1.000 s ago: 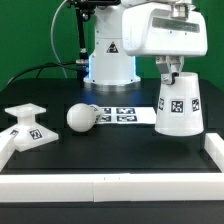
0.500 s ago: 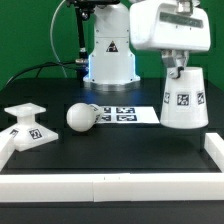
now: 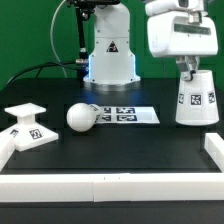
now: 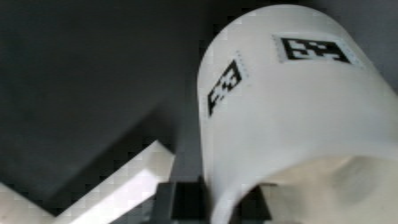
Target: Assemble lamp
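Note:
The white tapered shade (image 3: 197, 98) hangs from my gripper (image 3: 188, 68) at the exterior view's right, lifted above the black table, wide end down. The gripper is shut on the shade's narrow top rim. In the wrist view the shade (image 4: 285, 110) fills most of the picture, with two tags on its wall; two dark fingers show, one on each side of its wall. The ball-shaped bulb (image 3: 81, 117) lies on the table left of centre. The flat square base (image 3: 26, 122) with its short stem stands at the exterior view's left.
The marker board (image 3: 125, 115) lies flat behind the bulb. White border rails run along the front (image 3: 110, 184), left (image 3: 6, 148) and right (image 3: 214, 150) edges. The robot's pedestal (image 3: 108, 55) stands at the back.
The gripper has carried the shade toward the exterior view's right. The bulb and base have not moved.

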Tool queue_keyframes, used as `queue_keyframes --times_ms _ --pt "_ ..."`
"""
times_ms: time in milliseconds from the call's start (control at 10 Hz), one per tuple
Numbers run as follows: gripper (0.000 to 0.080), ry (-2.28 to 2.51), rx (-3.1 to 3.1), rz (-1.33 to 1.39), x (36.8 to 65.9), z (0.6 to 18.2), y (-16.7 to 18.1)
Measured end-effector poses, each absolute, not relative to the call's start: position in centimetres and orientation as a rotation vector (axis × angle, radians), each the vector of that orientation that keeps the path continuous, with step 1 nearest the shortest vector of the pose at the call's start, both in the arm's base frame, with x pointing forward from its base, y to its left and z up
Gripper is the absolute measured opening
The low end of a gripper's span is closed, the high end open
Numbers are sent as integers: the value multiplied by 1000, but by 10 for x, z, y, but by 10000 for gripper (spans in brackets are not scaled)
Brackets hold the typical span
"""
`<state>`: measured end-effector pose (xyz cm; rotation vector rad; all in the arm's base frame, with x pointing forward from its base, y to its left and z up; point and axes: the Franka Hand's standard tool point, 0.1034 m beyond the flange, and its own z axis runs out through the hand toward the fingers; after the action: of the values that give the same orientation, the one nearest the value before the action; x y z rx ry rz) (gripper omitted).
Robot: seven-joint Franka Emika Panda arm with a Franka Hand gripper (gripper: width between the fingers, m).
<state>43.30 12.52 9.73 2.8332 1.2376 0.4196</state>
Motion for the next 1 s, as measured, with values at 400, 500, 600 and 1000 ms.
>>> queue_keyframes --times_ms 400,500,600,1000 --pt "41 1261 2822 390 433 88 113" --pt "41 1269 2816 386 433 88 111" --pt "41 1284 2812 383 431 87 116" --pt "52 1317 2798 399 430 86 127"
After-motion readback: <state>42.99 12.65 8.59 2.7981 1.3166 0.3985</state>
